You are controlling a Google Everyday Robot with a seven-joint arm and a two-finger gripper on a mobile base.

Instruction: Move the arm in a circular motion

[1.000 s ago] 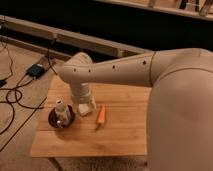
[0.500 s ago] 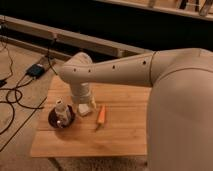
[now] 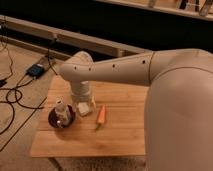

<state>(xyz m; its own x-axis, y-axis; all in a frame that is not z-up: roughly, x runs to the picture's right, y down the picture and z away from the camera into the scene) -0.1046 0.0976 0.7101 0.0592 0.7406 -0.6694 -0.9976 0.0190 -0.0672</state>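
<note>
Reaching in from the right as the arm [image 3: 120, 72], cream-white, thick and smooth, with a row of small dark holes along the forearm. Crosses above the far edge of the wooden table [image 3: 127, 137], bends at a rounded elbow over the far left corner, and drops straight down toward the tabletop. Ends in the gripper [image 3: 85, 108], over the left half of the table, roughly midway between the far and near edges. Partly open. Cannot tell whether touching the wood.

Hangs just beside a dark saucer [image 3: 52, 120] set close to the left edge, with a small pale bottle-like thing [image 3: 61, 110] standing upright on it. Shows a carrot [image 3: 101, 116] lying flat on the other side of the gripper, toward the table's middle, near it but apart, with the green end pointing to the near edge. Leaves dark cables [image 3: 15, 97] and a small dark box [image 3: 36, 70] on the floor beyond the left edge.
</note>
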